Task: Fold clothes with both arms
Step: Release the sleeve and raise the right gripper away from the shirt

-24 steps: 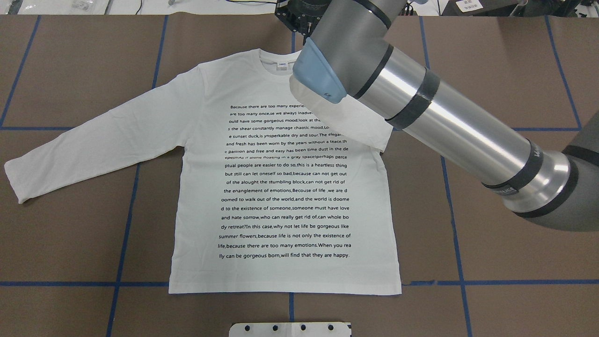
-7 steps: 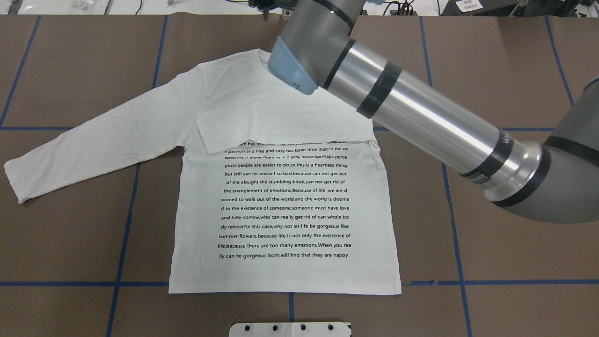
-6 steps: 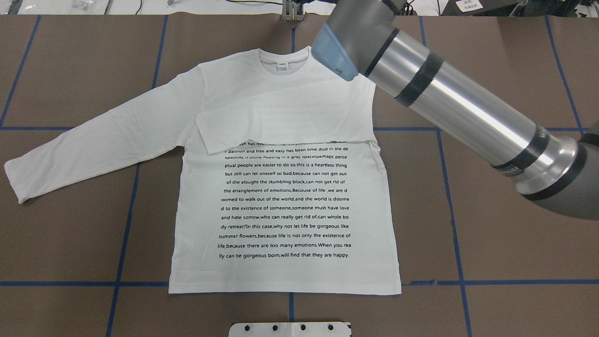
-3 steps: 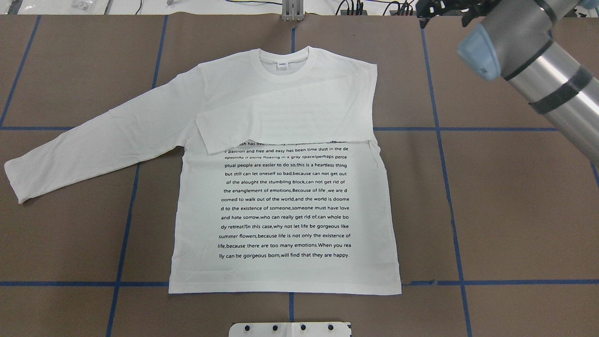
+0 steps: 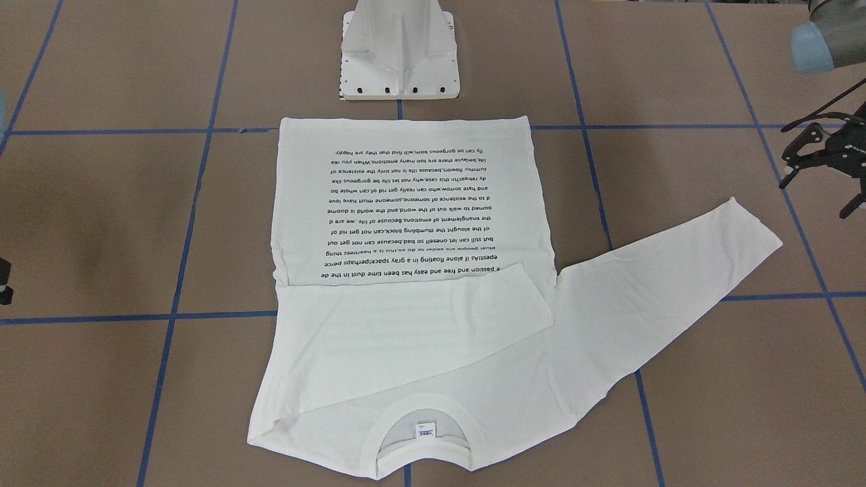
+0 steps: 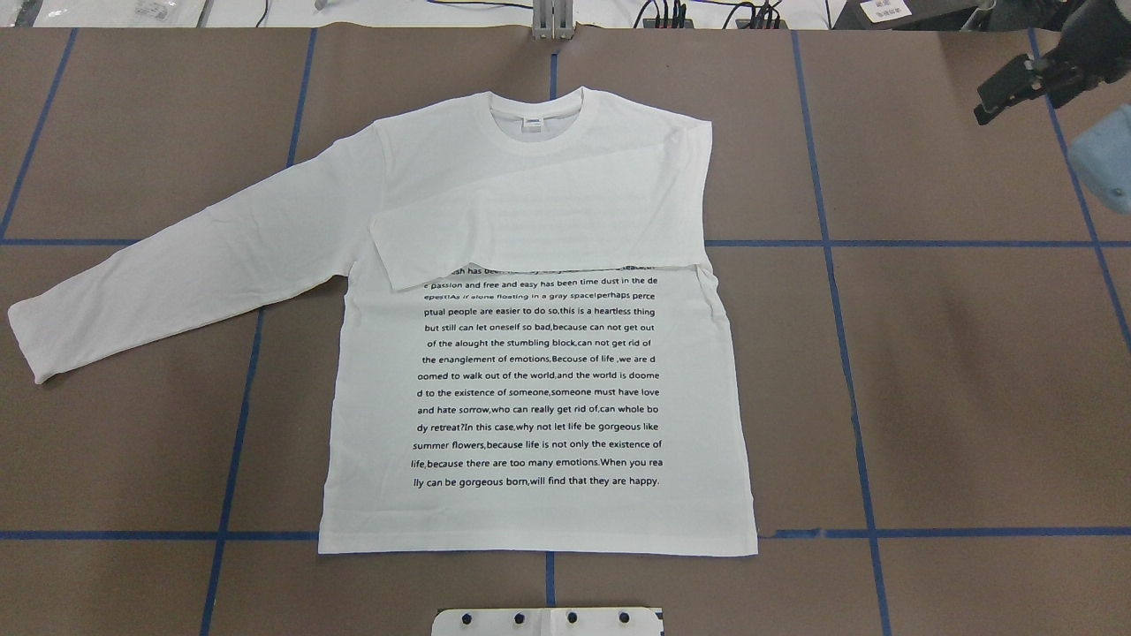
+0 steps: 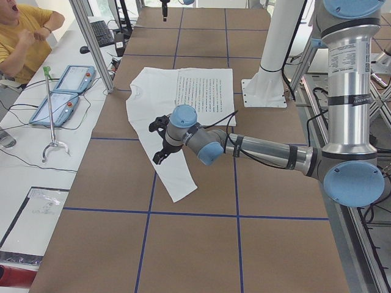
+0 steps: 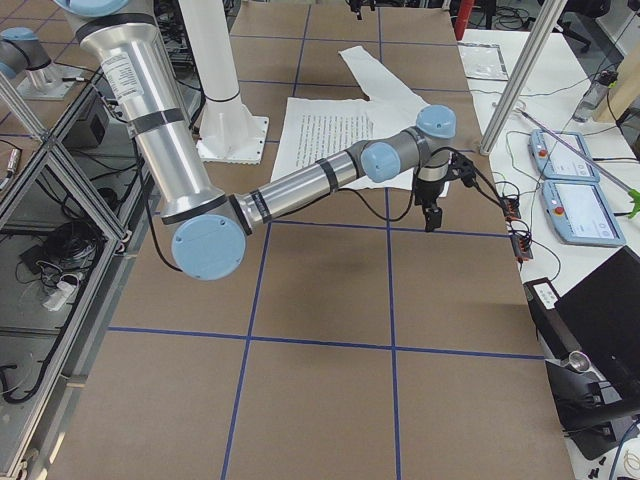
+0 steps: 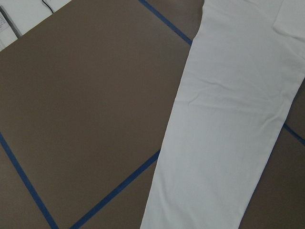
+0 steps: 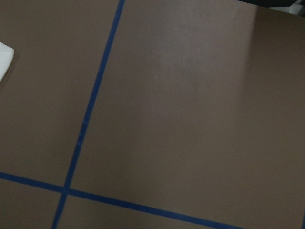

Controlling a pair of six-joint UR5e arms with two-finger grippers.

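Note:
The white long-sleeved T-shirt (image 6: 539, 371) lies flat on the brown table, text side up, and also shows in the front view (image 5: 406, 223). One sleeve (image 6: 548, 221) is folded across the chest. The other sleeve (image 6: 177, 265) stretches out flat and crosses the right half of the left wrist view (image 9: 228, 124). My right gripper (image 6: 1016, 88) hangs empty over bare table at the far right, well off the shirt, with its fingers apart. My left gripper (image 5: 814, 196) is open and empty, hovering just beyond the stretched sleeve's cuff (image 5: 751, 230). It is outside the overhead view.
The white pedestal base (image 5: 399, 54) stands just behind the shirt's hem. Blue tape lines (image 6: 831, 243) grid the brown table. Beyond the far edge, a side table holds two teach pendants (image 7: 61, 91), with an operator in yellow (image 7: 24, 30) beside it.
My right arm laid the sleeve across the chest, let it go and swung away from over the shirt to the far right. The shirt has lain still for the last second.

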